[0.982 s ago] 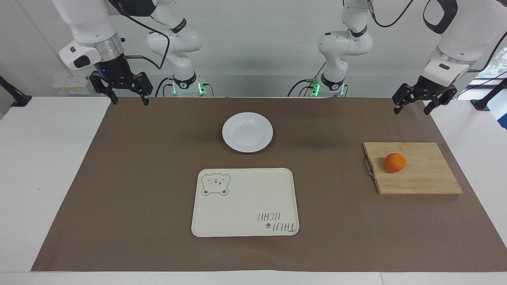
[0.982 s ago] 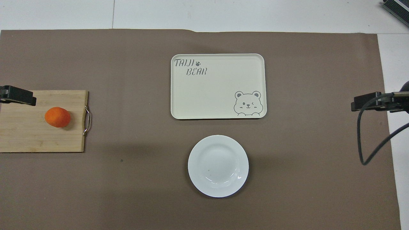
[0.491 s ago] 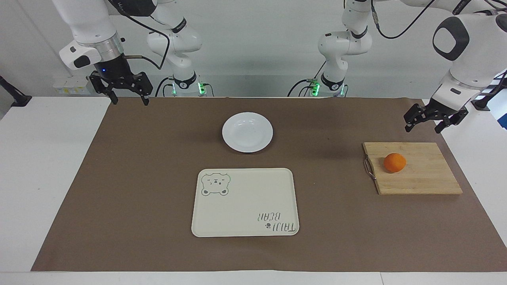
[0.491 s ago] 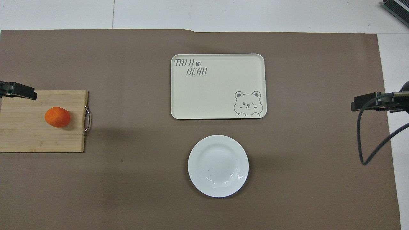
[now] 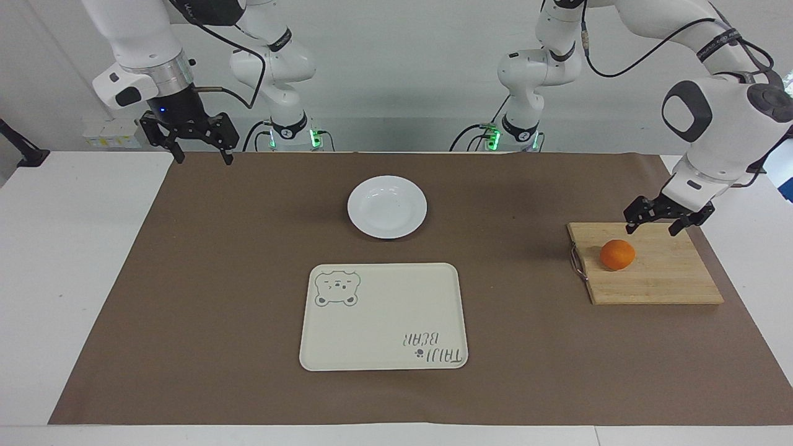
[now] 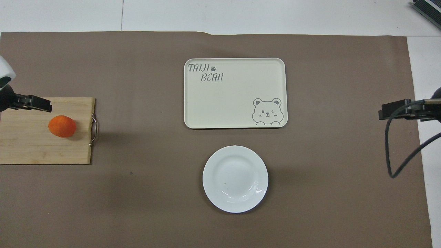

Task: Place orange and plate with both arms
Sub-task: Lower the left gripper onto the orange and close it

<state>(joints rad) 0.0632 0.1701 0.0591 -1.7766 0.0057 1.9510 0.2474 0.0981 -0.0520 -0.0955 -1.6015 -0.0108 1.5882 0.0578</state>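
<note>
I see both views evenly and brightly lit from above, with sharp focus across the whole table. Shadows are soft: a faint dark patch lies on the brown mat (image 5: 186,279) beside the plate (image 5: 387,207), another by the cutting board (image 5: 657,272). A small glare streak sits on the plate's rim. Edges look straight, undistorted.

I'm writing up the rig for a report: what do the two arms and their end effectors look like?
Both arms are glossy white, rounded and jointed, with black bands at some joints and green lights at their bases. Black cables run along them. The right end effector hangs from a silver collar and shows a small blue light; the left end effector is likewise black and two-fingered.
</note>
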